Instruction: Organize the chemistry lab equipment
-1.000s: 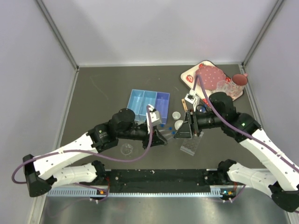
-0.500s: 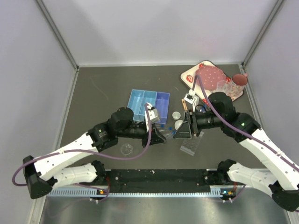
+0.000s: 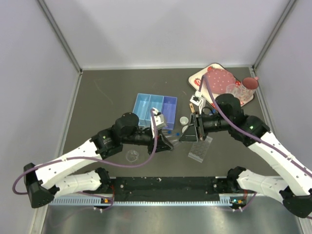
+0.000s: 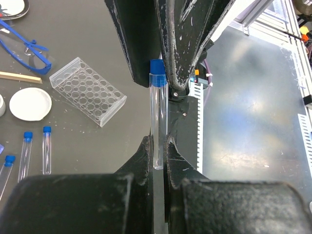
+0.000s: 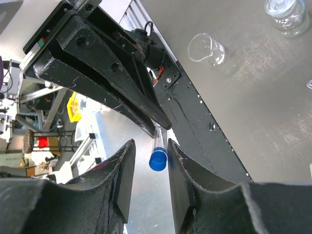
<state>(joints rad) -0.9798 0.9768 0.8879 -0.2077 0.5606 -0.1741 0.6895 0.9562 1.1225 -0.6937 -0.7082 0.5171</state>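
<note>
Squinting at the top view, the handover spot is buried: both black grippers meet over the middle of the counter and the tube itself cannot be made out there. The wrist views save it. The left gripper [image 4: 158, 141] is clamped tight on the lower end of a clear tube [image 4: 158, 112], which is off the counter with its blue cap [image 5: 158, 161] pointing at the other arm. The right gripper [image 5: 150, 142] sits around that cap with its jaws parted, a gap on one side and the other finger almost touching; no grip yet.

Compared with a second ago, the right gripper has slid in toward the left one, and more of the rack [image 3: 201, 148] shows, right of centre toward the near edge. The left arm has barely shifted.

Around them, the blue tray [image 3: 144, 107] lies just beyond the grippers toward the far edge, and the strawberry tray [image 3: 197, 78] fills the far right corner. A clear dish [image 3: 131, 155] rests left of centre near the near edge.

The left wrist view adds three spare tubes [image 4: 46, 148], one cut off at the frame, a white dish [image 4: 30, 103], a tan stick [image 4: 19, 77] cut off too, and a thin blue piece [image 4: 24, 46]. The right wrist view catches a beaker [image 5: 207, 48] and a lidded jar [image 5: 287, 14], half out of frame.
</note>
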